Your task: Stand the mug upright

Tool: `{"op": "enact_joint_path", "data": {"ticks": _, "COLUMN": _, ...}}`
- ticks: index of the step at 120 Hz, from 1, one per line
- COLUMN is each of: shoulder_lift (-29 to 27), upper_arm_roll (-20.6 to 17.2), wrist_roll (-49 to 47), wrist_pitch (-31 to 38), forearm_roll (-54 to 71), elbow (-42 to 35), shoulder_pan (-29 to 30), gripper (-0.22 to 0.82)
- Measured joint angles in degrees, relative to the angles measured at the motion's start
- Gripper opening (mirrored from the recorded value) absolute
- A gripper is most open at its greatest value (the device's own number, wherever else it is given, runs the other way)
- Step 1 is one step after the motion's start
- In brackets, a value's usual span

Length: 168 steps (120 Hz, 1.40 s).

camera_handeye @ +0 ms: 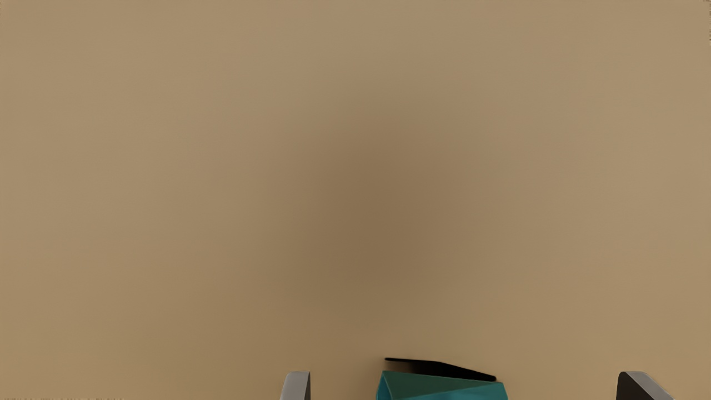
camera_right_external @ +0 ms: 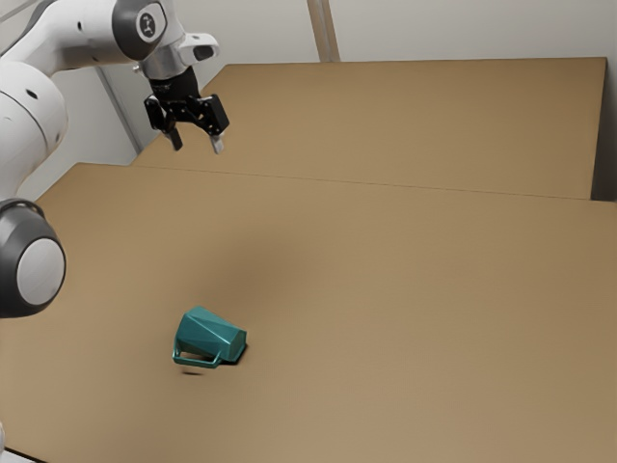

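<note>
One faceted teal mug [camera_right_external: 208, 336] lies sideways, ample brown tabletop [camera_right_external: 386, 251] between it and far edge. Black two-finger gripper [camera_right_external: 198, 149] above, wide.

— What is the mug [camera_right_external: 210, 336] showing?
— Flat, smooth facets are catching a soft gloss; its material is staying unclear.
— And the table [camera_right_external: 405, 289]?
— It is presenting a smooth, matt face, with no grain showing.
— The arm [camera_right_external: 87, 40]?
— Its smooth shell is looking like satin plastic, while the fingers [camera_handeye: 296, 388] are wearing a smooth, dull, metal-like finish.
</note>
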Motion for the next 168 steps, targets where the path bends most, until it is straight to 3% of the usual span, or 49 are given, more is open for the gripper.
{"op": "enact_joint_path", "data": {"ticks": 29, "shoulder_lift": -2.1, "upper_arm_roll": -0.1, "wrist_roll": -0.4, "wrist_pitch": 0.1, "forearm_roll": -0.1, "elbow": -2.7, "shoulder_pan": 0.7, "gripper": 0.60}}
{"op": "enact_joint_path", "data": {"ticks": 56, "shoulder_lift": -17.6, "upper_arm_roll": 0.5, "wrist_roll": -0.8, "wrist_pitch": 2.5, "forearm_roll": -3.7, "elbow": -25.4, "shoulder_pan": 0.7, "gripper": 0.60}}
{"op": "enact_joint_path", "data": {"ticks": 90, "shoulder_lift": -28.9, "upper_arm_roll": 7.2, "wrist_roll": 0.3, "wrist_pitch": 7.3, "forearm_roll": -14.6, "elbow": -48.8, "shoulder_pan": 0.3, "gripper": 0.60}}
{"op": "enact_joint_path", "data": {"ticks": 115, "shoulder_lift": -29.7, "upper_arm_roll": 10.7, "wrist_roll": 4.1, "wrist_pitch": 10.1, "forearm_roll": -18.5, "elbow": -57.5, "shoulder_pan": 0.1, "gripper": 0.60}}
{"op": "enact_joint_path", "data": {"ticks": 168, "shoulder_lift": -20.8, "upper_arm_roll": 11.7, "wrist_roll": 14.3, "wrist_pitch": 17.1, "forearm_roll": -22.3, "elbow": -57.5, "shoulder_pan": -1.6, "gripper": 0.60}}
